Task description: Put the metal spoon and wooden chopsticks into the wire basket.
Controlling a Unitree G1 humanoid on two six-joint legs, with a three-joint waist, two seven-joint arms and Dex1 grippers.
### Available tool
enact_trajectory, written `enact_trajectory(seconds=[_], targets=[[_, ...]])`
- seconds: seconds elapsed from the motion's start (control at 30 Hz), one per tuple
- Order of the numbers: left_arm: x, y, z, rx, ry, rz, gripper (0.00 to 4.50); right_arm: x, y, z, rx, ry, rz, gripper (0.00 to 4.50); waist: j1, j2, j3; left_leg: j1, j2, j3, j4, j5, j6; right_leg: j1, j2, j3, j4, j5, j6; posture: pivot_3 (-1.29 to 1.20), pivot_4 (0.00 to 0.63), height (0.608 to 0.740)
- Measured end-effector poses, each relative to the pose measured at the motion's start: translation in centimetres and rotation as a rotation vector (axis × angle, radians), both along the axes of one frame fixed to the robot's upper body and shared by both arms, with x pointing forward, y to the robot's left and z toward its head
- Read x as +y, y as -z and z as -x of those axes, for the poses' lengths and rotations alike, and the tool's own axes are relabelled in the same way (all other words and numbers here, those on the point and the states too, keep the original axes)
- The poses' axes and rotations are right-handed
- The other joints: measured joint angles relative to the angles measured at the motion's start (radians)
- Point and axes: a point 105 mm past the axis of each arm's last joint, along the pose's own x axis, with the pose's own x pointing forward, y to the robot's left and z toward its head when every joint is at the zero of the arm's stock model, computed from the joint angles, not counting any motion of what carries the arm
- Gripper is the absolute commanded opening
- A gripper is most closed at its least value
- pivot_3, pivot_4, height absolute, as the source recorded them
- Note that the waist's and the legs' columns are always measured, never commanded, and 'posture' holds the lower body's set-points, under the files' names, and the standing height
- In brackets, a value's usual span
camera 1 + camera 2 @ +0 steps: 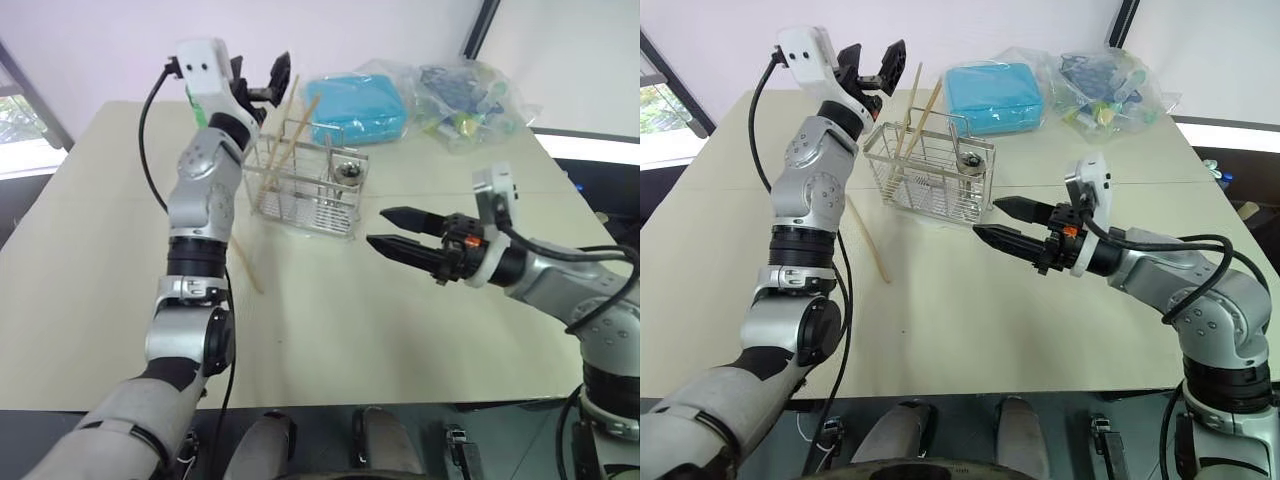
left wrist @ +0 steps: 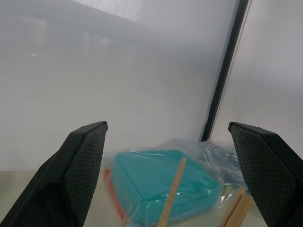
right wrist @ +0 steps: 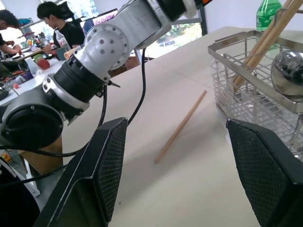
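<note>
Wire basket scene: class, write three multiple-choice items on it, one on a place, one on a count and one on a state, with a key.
1. Where is the spoon?
A. Flat on the table
B. Standing in the basket
C. In the right gripper

2. How many chopsticks lie on the table outside the basket?
A. None
B. Three
C. One

3. How is the left gripper?
A. Open and empty
B. Shut on a chopstick
C. Shut on the spoon

Key:
1 B: the spoon stands in the basket, bowl end up.
2 C: a single chopstick lies on the table beside the left arm.
3 A: the left gripper hangs above the basket with its fingers spread and nothing between them.
</note>
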Motion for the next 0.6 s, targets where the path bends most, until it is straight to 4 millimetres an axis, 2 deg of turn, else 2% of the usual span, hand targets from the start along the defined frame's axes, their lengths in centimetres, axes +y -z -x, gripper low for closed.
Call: enact_trajectory(seconds=[0.2, 0.3, 0.37, 0.43, 0.5, 0.6], targets=[[1.9, -1.8, 1.0, 0.004, -0.051, -0.024, 4.46, 0.1, -0.4, -0.4, -0.01, -0.014, 0.003, 3.44, -0.003, 0.0, 0.0, 0.001, 0.0, 0.0, 0.0, 0.0, 0.0, 0.0, 0.0, 0.0, 0.0, 0.0, 0.0, 0.0, 0.15, 0.725], [4.8, -1.7, 1.4, 0.126, -0.106, -0.138, 4.46, -0.1, -0.4, -0.6, -0.014, -0.023, 0.019, 3.44, -0.009, 0.001, 0.0, 0.001, 0.0, 0.0, -0.001, -0.001, 0.002, -0.001, 0.001, 0.0, 0.001, 0.0, 0.0, 0.0, 0.15, 0.725], [7.7, -0.3, 1.5, 0.307, -0.176, -0.218, 4.46, -0.5, -0.4, -0.8, -0.018, -0.017, 0.044, 3.44, -0.015, 0.002, 0.0, 0.002, 0.0, 0.0, -0.002, -0.004, 0.007, 0.0, 0.002, 0.0, 0.001, 0.0, 0.0, 0.0, 0.15, 0.725], [9.7, 2.4, 2.0, 0.531, -0.222, -0.198, 4.46, -0.7, -0.2, -0.9, -0.021, -0.02, 0.059, 3.44, -0.015, 0.002, 0.0, 0.002, 0.0, -0.002, 0.0, -0.004, 0.007, 0.001, 0.002, 0.0, 0.001, -0.001, 0.001, 0.0, 0.15, 0.725], [10.4, 5.8, 3.0, 0.745, -0.223, -0.162, 4.46, -0.6, 0.0, -0.8, -0.027, -0.042, 0.084, 3.44, -0.01, 0.002, 0.0, 0.002, 0.0, -0.002, 0.0, -0.004, 0.007, 0.002, 0.002, 0.0, 0.001, -0.001, 0.001, 0.0, 0.15, 0.725], [10.1, 9.7, 4.4, 0.954, -0.193, -0.127, 4.46, -0.6, 0.3, -0.8, -0.033, -0.06, 0.111, 3.44, -0.005, 0.001, 0.001, 0.001, 0.0, -0.002, 0.0, -0.002, 0.003, 0.001, 0.002, 0.0, 0.001, -0.001, 0.001, 0.0, 0.15, 0.725]])
